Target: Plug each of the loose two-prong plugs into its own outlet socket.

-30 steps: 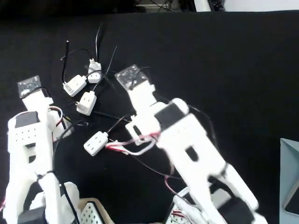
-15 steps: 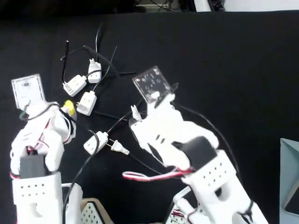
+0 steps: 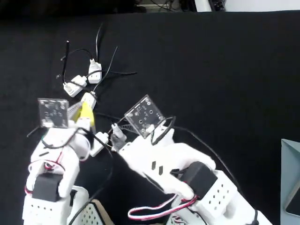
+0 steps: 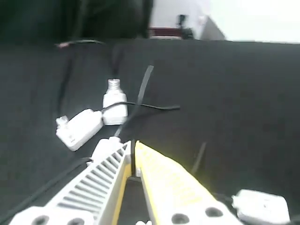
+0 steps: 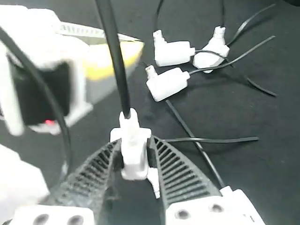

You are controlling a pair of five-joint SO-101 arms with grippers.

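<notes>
Right gripper (image 5: 135,161) clamped on white plug (image 5: 133,140); black cord (image 5: 112,56) runs from plug's far end. Outlet socket (image 3: 99,142) lies just left of held plug, between arms. Left gripper (image 4: 132,143) fingers together, nothing visible between them, tips near second socket (image 4: 104,149). Far left on black table (image 3: 211,70): white connector (image 3: 75,86) beside small connector (image 3: 95,75).

Figure: a black tablecloth (image 3: 234,70) is lying flat across the centre; a pale surface (image 3: 253,4) is showing at one o'clock, a grey-blue object (image 3: 291,173) sitting at four o'clock.
</notes>
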